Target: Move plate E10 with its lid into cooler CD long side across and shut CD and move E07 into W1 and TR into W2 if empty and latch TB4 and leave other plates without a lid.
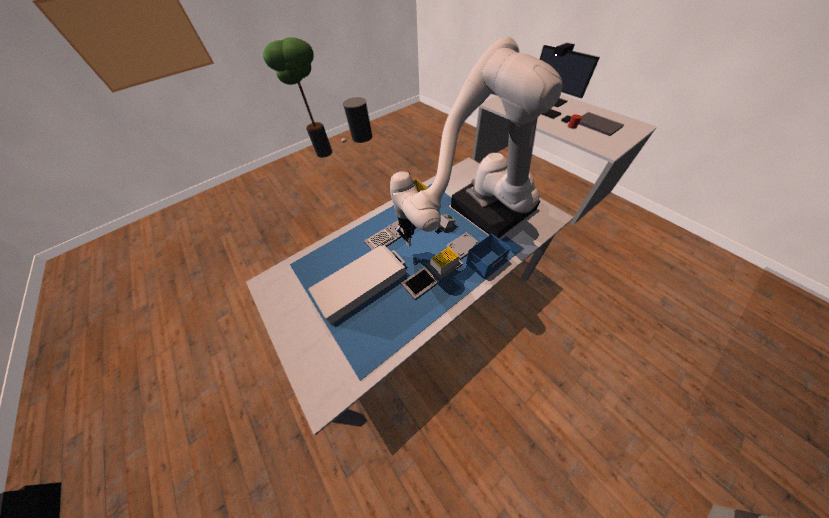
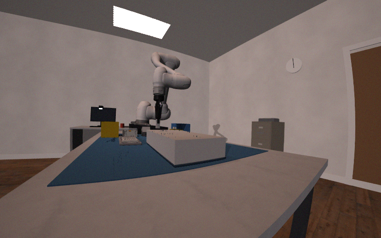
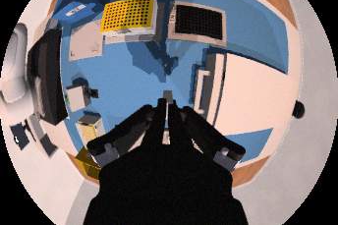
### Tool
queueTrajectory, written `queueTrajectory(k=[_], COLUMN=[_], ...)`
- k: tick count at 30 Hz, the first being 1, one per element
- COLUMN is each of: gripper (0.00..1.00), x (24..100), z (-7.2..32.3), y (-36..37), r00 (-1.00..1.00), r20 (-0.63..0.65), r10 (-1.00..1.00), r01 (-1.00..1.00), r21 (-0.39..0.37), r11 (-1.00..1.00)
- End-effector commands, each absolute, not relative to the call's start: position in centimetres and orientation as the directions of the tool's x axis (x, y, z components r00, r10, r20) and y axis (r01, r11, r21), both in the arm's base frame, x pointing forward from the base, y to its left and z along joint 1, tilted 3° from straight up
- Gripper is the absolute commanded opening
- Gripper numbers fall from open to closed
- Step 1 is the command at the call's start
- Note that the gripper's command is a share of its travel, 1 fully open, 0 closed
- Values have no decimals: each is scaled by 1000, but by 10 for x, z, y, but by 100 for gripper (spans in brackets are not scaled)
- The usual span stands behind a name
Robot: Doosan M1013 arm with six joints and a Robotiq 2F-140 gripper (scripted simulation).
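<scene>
My gripper (image 1: 406, 235) is shut and empty. It points straight down over the blue mat, just off the near end of the white cooler CD (image 1: 357, 281). It also shows in the wrist view (image 3: 167, 101) and in the exterior view (image 2: 157, 120). The cooler's end face (image 3: 207, 88) lies just right of the fingertips. A yellow tip rack (image 3: 129, 15) and a nest with a black plate lie ahead of the fingers. A pale gridded plate (image 1: 382, 236) sits to the gripper's left. A small tip box (image 3: 79, 96) stands near the robot base.
The blue bin W2 (image 1: 488, 255) stands at the mat's right edge, next to a flat white plate (image 1: 462, 243). The yellow bin W1 (image 2: 110, 129) stands at the far left behind the arm. The robot base (image 1: 498, 199) takes up the far end of the table.
</scene>
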State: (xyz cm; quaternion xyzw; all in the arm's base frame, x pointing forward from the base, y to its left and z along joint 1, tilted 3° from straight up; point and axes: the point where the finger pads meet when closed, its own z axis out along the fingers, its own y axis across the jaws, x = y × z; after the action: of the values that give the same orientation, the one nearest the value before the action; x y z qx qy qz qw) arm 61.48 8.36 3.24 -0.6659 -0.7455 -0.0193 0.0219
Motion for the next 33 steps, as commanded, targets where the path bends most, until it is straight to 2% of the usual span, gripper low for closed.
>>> queueTrajectory(k=[1, 21, 32, 33], gripper=[0, 0, 0, 66], x=[615, 615, 615, 617], z=[37, 61, 62, 62], y=[83, 82, 82, 78], r00=[-112, -112, -112, -79], r20=[59, 59, 59, 58], r10=[992, 992, 992, 995], r01=[994, 994, 994, 997], r21=[0, 0, 0, -2], r11=[112, 112, 112, 79])
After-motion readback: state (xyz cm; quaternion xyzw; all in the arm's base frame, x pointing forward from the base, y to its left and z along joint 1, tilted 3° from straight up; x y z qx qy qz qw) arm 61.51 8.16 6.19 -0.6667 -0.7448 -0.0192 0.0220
